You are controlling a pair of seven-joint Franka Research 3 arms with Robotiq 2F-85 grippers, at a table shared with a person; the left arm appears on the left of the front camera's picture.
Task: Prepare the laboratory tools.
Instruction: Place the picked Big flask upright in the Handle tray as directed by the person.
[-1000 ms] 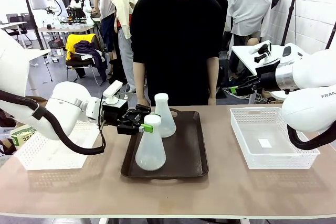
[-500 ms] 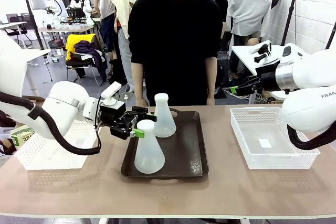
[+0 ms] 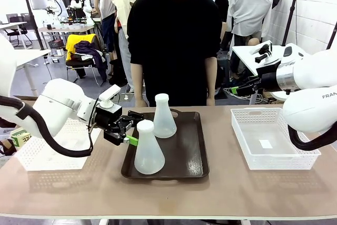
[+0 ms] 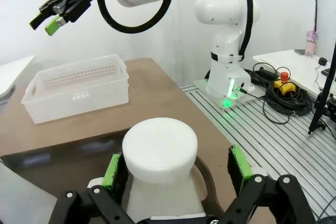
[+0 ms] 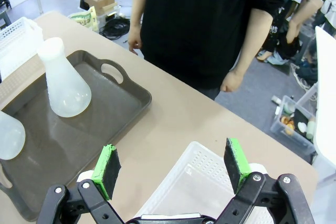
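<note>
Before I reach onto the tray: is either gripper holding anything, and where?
Nothing is held. The left gripper stands open beside the near frosted-white conical flask's neck; the right gripper is open.

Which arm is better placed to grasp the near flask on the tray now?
The left. Its open hand sits right beside the near flask neck, while the right hand hovers over the white basket.

Tray [image 3: 189,162] at counter [image 3: 168,193] centre carries two flasks: near flask [image 3: 148,148] front-left, far flask [image 3: 164,117] behind it. One basket [image 3: 271,138] right of tray, another basket [image 3: 45,151] left.
</note>
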